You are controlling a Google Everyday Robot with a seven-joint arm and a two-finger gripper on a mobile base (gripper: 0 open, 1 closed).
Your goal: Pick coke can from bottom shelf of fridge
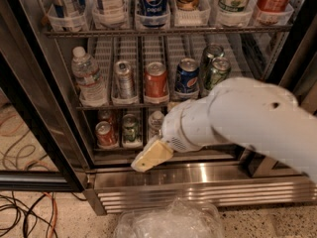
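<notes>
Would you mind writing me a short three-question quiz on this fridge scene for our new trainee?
1. True or false: the white arm's tan-tipped gripper is touching the small red aluminium coke can.
2. What stands just to the right of the coke can on the bottom wire shelf of the steel-framed fridge? A) a green drink can; B) a blue can; C) a plastic water bottle.
3. Fill in: in the camera view, the gripper sits lower than the coke can and to its ____.
Key: 1 false; 2 A; 3 right.
</notes>
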